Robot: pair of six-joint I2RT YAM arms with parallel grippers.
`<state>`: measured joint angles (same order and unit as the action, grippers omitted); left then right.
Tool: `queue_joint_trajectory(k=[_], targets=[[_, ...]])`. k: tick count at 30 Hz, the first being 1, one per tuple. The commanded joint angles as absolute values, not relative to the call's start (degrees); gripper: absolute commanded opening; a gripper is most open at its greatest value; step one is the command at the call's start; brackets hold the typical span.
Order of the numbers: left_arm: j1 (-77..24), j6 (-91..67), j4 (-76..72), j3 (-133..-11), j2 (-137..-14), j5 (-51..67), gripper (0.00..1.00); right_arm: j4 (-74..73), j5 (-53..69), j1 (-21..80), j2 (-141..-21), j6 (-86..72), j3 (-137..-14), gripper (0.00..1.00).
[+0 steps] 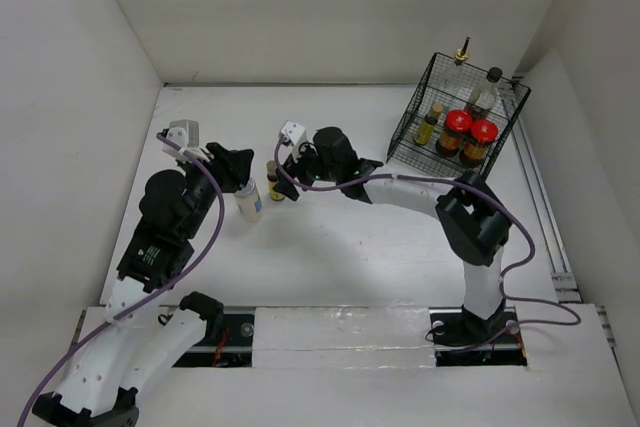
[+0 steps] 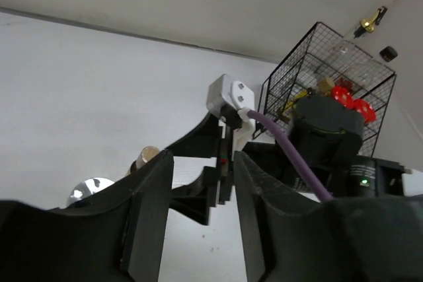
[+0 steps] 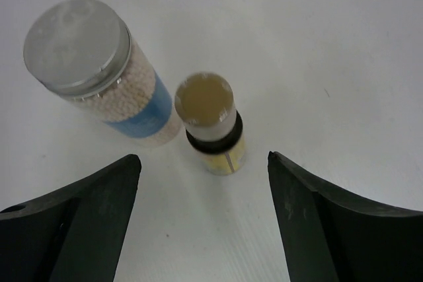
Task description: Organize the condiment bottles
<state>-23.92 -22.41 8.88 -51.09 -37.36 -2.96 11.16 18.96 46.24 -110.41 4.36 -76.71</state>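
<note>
Standing upright on the desk (image 1: 340, 257), well apart from the black wire basket (image 1: 408, 135), the small yellow bottle (image 3: 211, 127) is framed by the fingers of the right pincer (image 3: 201, 163). These are spread wide and not yet touching it. The white bottle (image 3: 99, 77) stands just beside it, on the side away from the basket, and only a slit of desk is seen between the two in the right wrist view.

That closeness is judged to be the main hazard. If the pincer is advanced slightly off line, the finger on the side away from the basket could be driven into the white bottle and tip it. Both bottles could also be caught in one squeeze. The yellow bottle is narrow with a rounded cap, so a grip taken high could slip or tilt it.

The left pincer (image 2: 201, 163), only partly open and holding nothing, hovers just beyond the white bottle from the basket, facing the right one. A collision between the arms is possible if both are moved inward together. Inside the basket, a red-lidded jar (image 1: 456, 127) could be knocked on delivery.
</note>
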Motion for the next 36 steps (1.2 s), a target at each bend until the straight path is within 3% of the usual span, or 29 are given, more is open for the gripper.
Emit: queue_joint_trajectory(k=[1,7,10,12,14,20,26,36], targets=[[-23.73,-22.59,7.56,-50.8,-36.65,-4.13,0.38,16.17,19.7,46.76,-112.67,5.89,-83.48,0.84],[-23.73,-22.59,7.56,-50.8,-37.18,-4.13,0.44,17.67,15.31,47.46,-117.15,5.1,-86.74,0.8],[-23.73,-22.59,7.56,-50.8,-37.18,-4.13,0.44,17.67,14.77,47.46,-118.48,4.57,-88.15,0.5],[-23.73,-22.59,7.56,-50.8,-37.18,-4.13,0.44,18.8,14.07,47.46,-118.48,3.79,-88.15,0.25],[-23.73,-22.59,7.56,-50.8,-37.18,-4.13,0.44,21.17,14.06,47.46,-117.08,3.08,-86.93,0.15],[-23.73,-22.59,7.03,-50.8,-37.79,-4.13,0.46,27.68,9.77,45.8,-101.54,1.05,-77.09,0.14],[-23.73,-22.59,7.03,-50.8,-38.32,-3.6,0.46,23.57,0.62,36.4,-83.88,1.05,-68.04,0.14],[-23.73,-22.59,7.03,-50.8,-38.93,-2.55,0.53,17.76,-5.36,21.19,-73.39,-1.14,-61.26,0.13]])
